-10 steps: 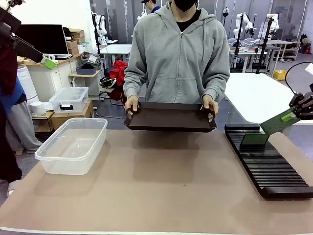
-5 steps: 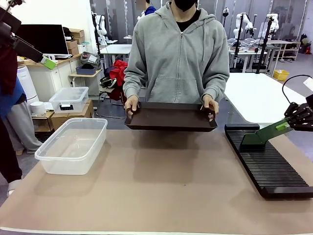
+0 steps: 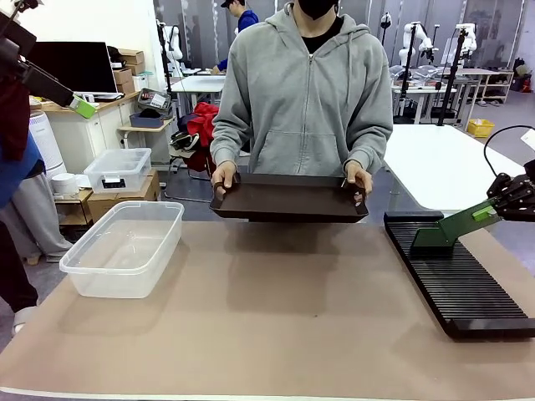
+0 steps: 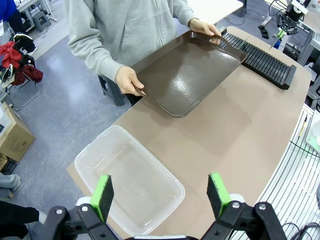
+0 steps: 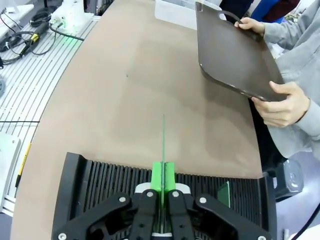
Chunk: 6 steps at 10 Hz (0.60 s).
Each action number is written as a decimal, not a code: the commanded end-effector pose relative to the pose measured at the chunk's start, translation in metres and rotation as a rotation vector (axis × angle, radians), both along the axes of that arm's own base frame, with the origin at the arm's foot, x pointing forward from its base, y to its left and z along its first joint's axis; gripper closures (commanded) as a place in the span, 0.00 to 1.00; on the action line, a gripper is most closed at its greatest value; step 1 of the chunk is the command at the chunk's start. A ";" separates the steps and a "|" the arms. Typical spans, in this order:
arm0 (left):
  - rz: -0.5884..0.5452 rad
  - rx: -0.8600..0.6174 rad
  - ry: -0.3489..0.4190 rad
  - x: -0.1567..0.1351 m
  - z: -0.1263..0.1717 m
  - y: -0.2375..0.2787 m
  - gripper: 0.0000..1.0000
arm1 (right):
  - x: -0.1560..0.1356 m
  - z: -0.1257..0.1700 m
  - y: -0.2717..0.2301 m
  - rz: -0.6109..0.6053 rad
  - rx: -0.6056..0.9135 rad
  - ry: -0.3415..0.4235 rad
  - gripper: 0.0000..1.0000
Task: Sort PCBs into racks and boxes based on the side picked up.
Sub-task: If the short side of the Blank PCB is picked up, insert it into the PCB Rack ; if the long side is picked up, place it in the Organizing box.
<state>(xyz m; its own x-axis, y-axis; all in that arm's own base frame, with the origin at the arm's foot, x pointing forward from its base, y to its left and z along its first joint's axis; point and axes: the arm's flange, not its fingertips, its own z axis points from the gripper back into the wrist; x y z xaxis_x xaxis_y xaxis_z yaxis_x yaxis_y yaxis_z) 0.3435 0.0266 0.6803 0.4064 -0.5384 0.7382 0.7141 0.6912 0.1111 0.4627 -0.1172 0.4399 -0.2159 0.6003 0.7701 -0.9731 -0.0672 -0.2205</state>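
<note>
At your 9 o'clock the left gripper (image 4: 162,197) hangs high with its jaws spread wide and nothing between the green pads (image 4: 103,195), looking down on the clear tub (image 3: 124,246), which sits on the brown table (image 3: 276,317) toward the left edge. At 12 o'clock the person in the grey hoodie holds the dark brown tray (image 3: 288,199) level at the table's far edge, one hand (image 3: 223,178) on its left handle and the other hand (image 3: 359,180) on its right. At your 3 o'clock the black slotted rack (image 3: 456,280) lies on the table. Another green board (image 3: 432,238) already stands in a slot near the rack's far end. The right gripper (image 3: 501,200) has its jaws pinched shut on one circuit board (image 3: 461,221), held tilted, lower corner down near the standing board. From the right wrist you see this board (image 5: 163,145) edge-on, a thin green line over the rack (image 5: 110,182).
</note>
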 end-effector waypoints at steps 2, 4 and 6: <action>-0.002 -0.007 -0.007 0.000 -0.002 0.001 0.00 | 0.008 -0.018 0.000 0.012 0.014 0.045 0.97; -0.002 -0.007 -0.007 0.000 -0.002 0.001 0.00 | 0.016 -0.041 0.000 0.013 0.036 0.077 0.97; -0.002 -0.007 -0.007 0.000 -0.002 0.001 0.00 | 0.016 -0.060 0.001 0.015 0.024 0.060 0.97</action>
